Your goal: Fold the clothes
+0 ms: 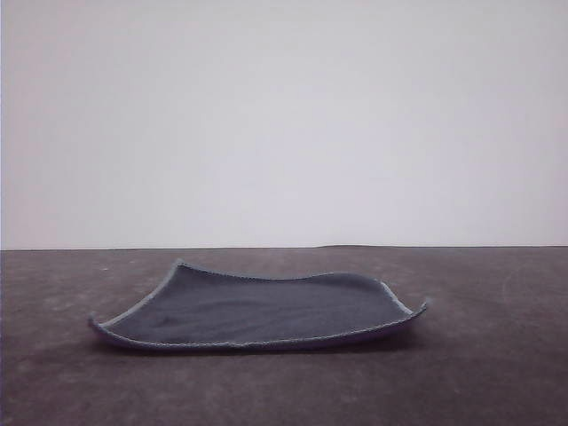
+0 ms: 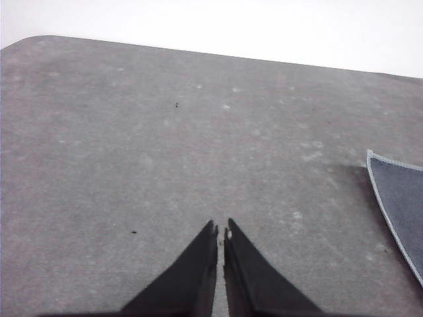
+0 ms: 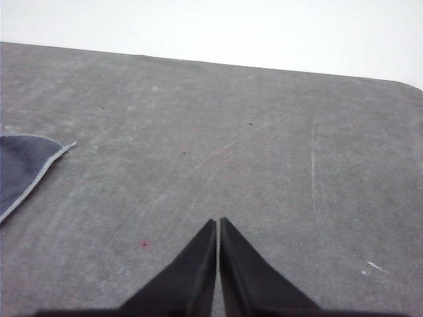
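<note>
The clothes (image 1: 257, 311) are one square cloth lying spread on the dark table, grey-blue face up, its grey stitched edge and corners curling upward. One corner of the clothes (image 2: 403, 195) shows in the left wrist view, off to the side of my left gripper (image 2: 221, 230), which is shut above bare table with nothing between its fingers. Another corner of the clothes (image 3: 23, 168) shows in the right wrist view. My right gripper (image 3: 219, 222) is shut too, over bare table and apart from the cloth.
The grey table (image 1: 497, 355) stretches wide around the cloth, with a white wall (image 1: 284, 115) behind its far edge. A rounded table corner (image 2: 30, 41) appears in the left wrist view.
</note>
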